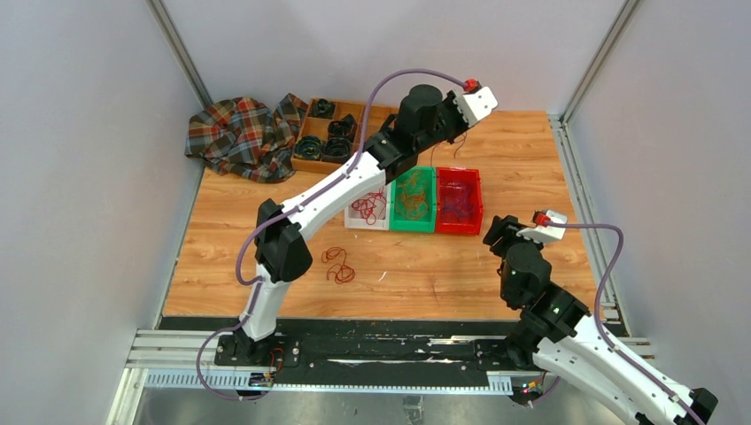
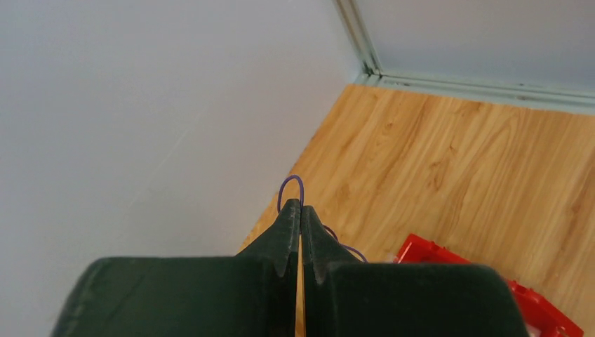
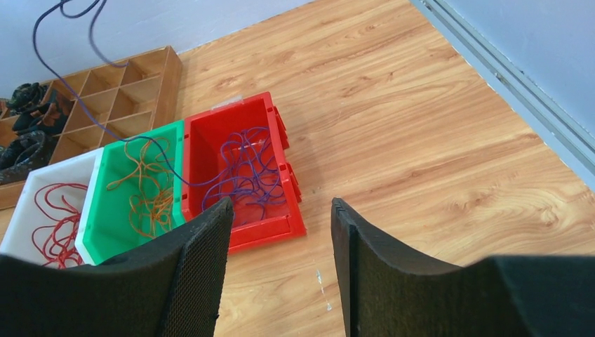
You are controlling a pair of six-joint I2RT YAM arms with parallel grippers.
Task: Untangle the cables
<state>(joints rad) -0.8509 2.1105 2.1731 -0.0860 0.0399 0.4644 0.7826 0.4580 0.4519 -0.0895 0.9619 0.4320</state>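
Top external: three bins [image 1: 413, 229], one loose red tangle [image 1: 338, 264]; left jaws pinch purple cable [image 2: 291, 176], right jaws wide.

The left arm [image 1: 341, 190] rises from its base at the near edge of the bench, left of centre, and stretches diagonally toward the far edge, its wrist lifted high near the middle of that edge. The left gripper [image 2: 301, 210] has its two dark fingers [image 2: 284, 235] pressed flat together, pinching a thin loop of purple cable [image 2: 291, 184] that shows just past the tips. The right arm [image 1: 567, 341] stands at the near edge, toward the near right corner, folded tightly at the elbow with its wrist well above the table. The right gripper [image 3: 281, 203] faces the far edge, jaws spread wide, nothing between them.
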